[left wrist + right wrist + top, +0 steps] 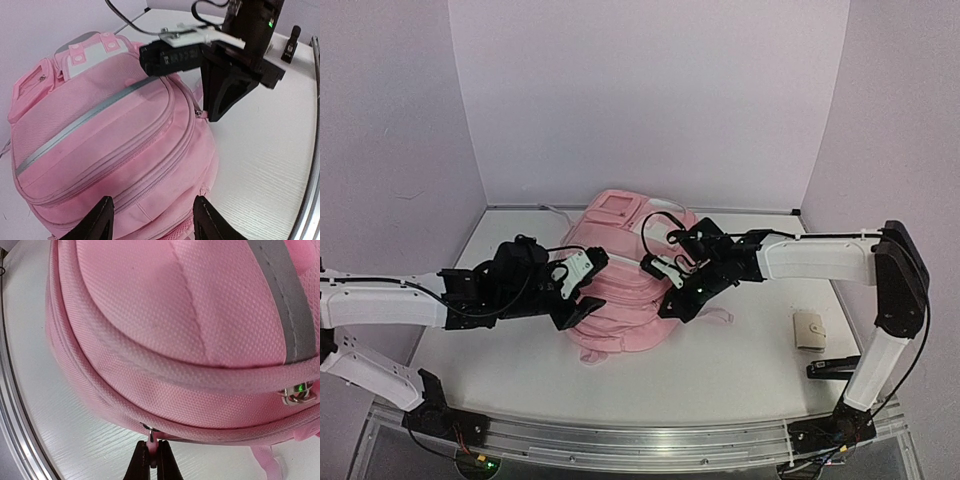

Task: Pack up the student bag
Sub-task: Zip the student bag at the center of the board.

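Centre of the top view, flat on the white table (pixel 520 370): the student bag (pixel 620 295), white patch toward the upper edge. At the bottom of the right wrist view, right gripper (pixel 153 460) clenched on a pink zipper pull (pixel 151 442) at the bag's lower seam (tab pinched between the tips). At the bottom of the left wrist view, left gripper (pixel 152 222) spread wide over the front pocket, grasping nothing. Lower right of the top view: a beige pouch (pixel 809 329), near a black object (pixel 833 368).
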Robot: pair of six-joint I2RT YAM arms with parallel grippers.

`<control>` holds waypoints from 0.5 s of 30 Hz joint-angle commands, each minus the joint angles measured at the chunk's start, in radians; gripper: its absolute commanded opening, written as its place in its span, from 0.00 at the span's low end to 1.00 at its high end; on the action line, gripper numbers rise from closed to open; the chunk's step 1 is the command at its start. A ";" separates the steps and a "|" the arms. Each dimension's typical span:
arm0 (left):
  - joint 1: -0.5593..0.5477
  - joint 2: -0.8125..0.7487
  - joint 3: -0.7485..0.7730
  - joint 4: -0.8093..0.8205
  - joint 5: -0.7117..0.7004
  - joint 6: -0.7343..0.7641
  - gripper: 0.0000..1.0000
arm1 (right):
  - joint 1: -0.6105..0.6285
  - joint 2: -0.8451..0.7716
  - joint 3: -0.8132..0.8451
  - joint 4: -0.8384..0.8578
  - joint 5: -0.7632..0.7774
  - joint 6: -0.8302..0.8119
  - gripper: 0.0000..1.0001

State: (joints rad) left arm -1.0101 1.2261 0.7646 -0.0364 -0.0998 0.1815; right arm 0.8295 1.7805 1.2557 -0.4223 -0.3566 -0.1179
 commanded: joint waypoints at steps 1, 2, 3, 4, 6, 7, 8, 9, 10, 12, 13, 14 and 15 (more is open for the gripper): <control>-0.059 0.116 0.070 -0.022 -0.055 0.222 0.50 | 0.000 -0.042 0.062 0.000 -0.084 0.013 0.00; -0.066 0.140 0.086 -0.020 -0.071 0.245 0.49 | 0.000 -0.040 0.064 -0.003 -0.100 0.016 0.00; -0.074 0.164 0.101 -0.020 -0.085 0.269 0.49 | 0.000 -0.037 0.067 -0.005 -0.113 0.019 0.00; -0.080 0.184 0.112 -0.019 -0.097 0.296 0.49 | 0.000 -0.034 0.071 -0.009 -0.125 0.022 0.00; -0.088 0.209 0.126 0.007 -0.127 0.339 0.49 | 0.000 -0.032 0.078 -0.013 -0.138 0.025 0.00; -0.091 0.220 0.130 0.023 -0.142 0.360 0.48 | 0.000 -0.030 0.082 -0.015 -0.141 0.026 0.00; -0.095 0.229 0.133 0.042 -0.155 0.378 0.48 | 0.000 -0.030 0.084 -0.017 -0.145 0.026 0.00; -0.099 0.236 0.135 0.069 -0.163 0.397 0.48 | 0.000 -0.030 0.087 -0.019 -0.149 0.027 0.00; -0.102 0.243 0.138 0.090 -0.165 0.411 0.48 | -0.001 -0.030 0.089 -0.021 -0.154 0.028 0.00; -0.102 0.269 0.154 0.106 -0.171 0.434 0.47 | 0.000 -0.029 0.093 -0.024 -0.161 0.033 0.00; -0.103 0.286 0.163 0.109 -0.175 0.444 0.46 | 0.000 -0.028 0.094 -0.025 -0.165 0.034 0.00; -0.104 0.304 0.175 0.109 -0.179 0.456 0.45 | 0.000 -0.027 0.094 -0.025 -0.169 0.035 0.00; -0.104 0.322 0.187 0.108 -0.184 0.467 0.44 | 0.000 -0.026 0.094 -0.026 -0.171 0.035 0.00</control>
State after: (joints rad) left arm -1.1076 1.4935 0.8754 0.0048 -0.2413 0.5601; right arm 0.8253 1.7802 1.3026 -0.4645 -0.4675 -0.0923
